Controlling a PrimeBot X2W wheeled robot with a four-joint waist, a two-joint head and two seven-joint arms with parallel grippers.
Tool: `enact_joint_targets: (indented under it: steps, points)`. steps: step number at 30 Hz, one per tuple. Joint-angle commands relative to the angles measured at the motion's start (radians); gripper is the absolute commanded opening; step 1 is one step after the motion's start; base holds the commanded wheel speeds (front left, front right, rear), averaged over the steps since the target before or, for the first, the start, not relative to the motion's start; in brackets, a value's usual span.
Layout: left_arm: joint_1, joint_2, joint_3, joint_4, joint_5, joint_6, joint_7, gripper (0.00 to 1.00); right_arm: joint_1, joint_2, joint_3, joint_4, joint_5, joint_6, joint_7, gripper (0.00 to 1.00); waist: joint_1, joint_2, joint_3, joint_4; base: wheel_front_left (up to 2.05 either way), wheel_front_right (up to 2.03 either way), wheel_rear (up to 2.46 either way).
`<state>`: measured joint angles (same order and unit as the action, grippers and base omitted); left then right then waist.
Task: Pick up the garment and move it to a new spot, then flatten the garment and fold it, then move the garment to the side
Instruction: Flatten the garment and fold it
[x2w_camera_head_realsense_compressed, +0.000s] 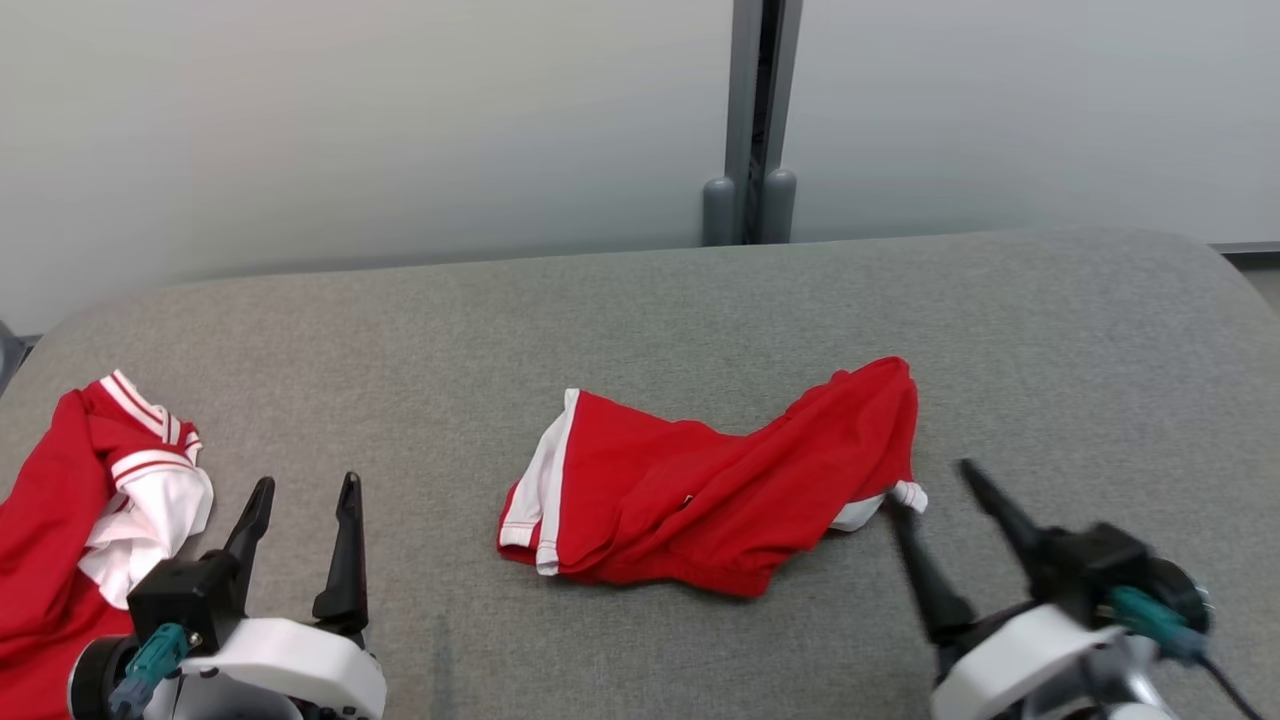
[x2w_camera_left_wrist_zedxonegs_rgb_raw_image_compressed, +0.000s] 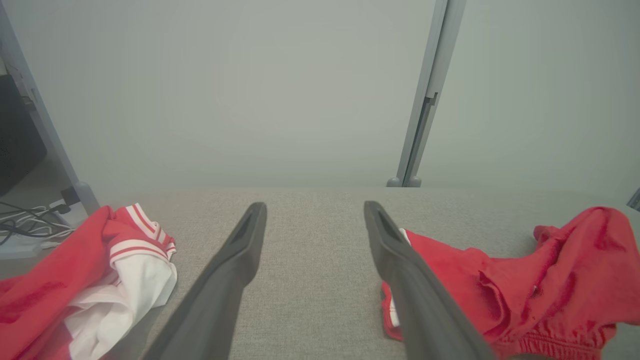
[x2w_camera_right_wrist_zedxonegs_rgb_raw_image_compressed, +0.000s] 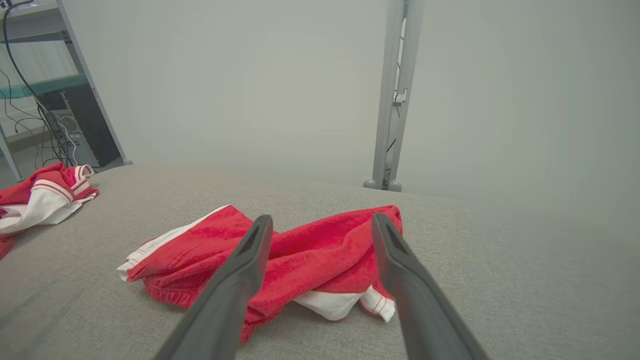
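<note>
The garment (x2w_camera_head_realsense_compressed: 700, 490) is a pair of red shorts with white side trim, lying crumpled in the middle of the grey fabric table (x2w_camera_head_realsense_compressed: 640, 320). It also shows in the left wrist view (x2w_camera_left_wrist_zedxonegs_rgb_raw_image_compressed: 550, 280) and the right wrist view (x2w_camera_right_wrist_zedxonegs_rgb_raw_image_compressed: 310, 250). My right gripper (x2w_camera_head_realsense_compressed: 930, 487) is open just off the garment's right end, near a white hem corner, its fingers pointing at the cloth (x2w_camera_right_wrist_zedxonegs_rgb_raw_image_compressed: 322, 219). My left gripper (x2w_camera_head_realsense_compressed: 307, 483) is open over bare table left of the garment, nothing between its fingers (x2w_camera_left_wrist_zedxonegs_rgb_raw_image_compressed: 315, 207).
A second red and white piece of clothing (x2w_camera_head_realsense_compressed: 60, 500) lies bunched at the table's left edge, close beside my left gripper (x2w_camera_left_wrist_zedxonegs_rgb_raw_image_compressed: 75, 270). A grey post (x2w_camera_head_realsense_compressed: 750, 120) stands against the pale wall behind the table. Cables and a shelf (x2w_camera_right_wrist_zedxonegs_rgb_raw_image_compressed: 45, 115) sit beyond the left edge.
</note>
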<state>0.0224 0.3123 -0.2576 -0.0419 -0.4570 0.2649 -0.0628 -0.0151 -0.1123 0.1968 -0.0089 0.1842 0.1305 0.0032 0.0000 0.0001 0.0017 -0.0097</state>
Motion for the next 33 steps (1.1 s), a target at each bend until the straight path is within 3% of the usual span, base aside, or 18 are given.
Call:
enact_joint_targets:
  steps: [1, 8, 15, 26, 32, 33]
  points:
    - [-0.024, 0.004, 0.001, -0.002, 0.005, -0.002, -0.002, 1.0, -0.024, -0.023, 0.043, 0.007, 0.011, 0.0, 0.017, 1.0, 0.0, -0.0001, 0.012, 0.013, 0.0, 0.0, 0.0]
    - [-0.065, -0.018, -0.015, 0.016, -0.004, -0.013, -0.007, 1.0, -0.171, -0.139, 0.356, 0.039, 0.104, 0.0, 0.154, 1.0, 0.0, -0.0001, 0.065, 0.076, 0.0, 0.0, 0.0]
    - [-0.141, -0.049, -0.048, 0.059, -0.004, -0.042, -0.029, 1.0, -0.368, -0.216, 0.583, 0.079, 0.151, 0.0, 0.225, 1.0, 0.0, -0.0001, 0.135, 0.142, 0.0, 0.0, 0.0]
    - [-0.248, -0.107, -0.089, 0.159, -0.008, -0.086, -0.094, 1.0, -0.646, -0.3, 0.845, 0.191, 0.177, 0.0, 0.284, 1.0, 0.0, -0.0001, 0.233, 0.217, 0.0, 0.0, 0.0]
    - [-0.277, -0.127, -0.098, 0.201, -0.019, -0.103, -0.113, 1.0, -0.718, -0.312, 0.913, 0.262, 0.227, 0.0, 0.301, 1.0, 0.0, -0.0001, 0.252, 0.237, 0.0, 0.0, 0.0]
    - [-0.282, -0.13, -0.098, 0.207, -0.019, -0.105, -0.117, 1.0, -0.727, -0.314, 0.92, 0.273, 0.235, 0.0, 0.302, 0.8, 0.0, -0.0001, 0.254, 0.239, 0.0, 0.0, 0.0]
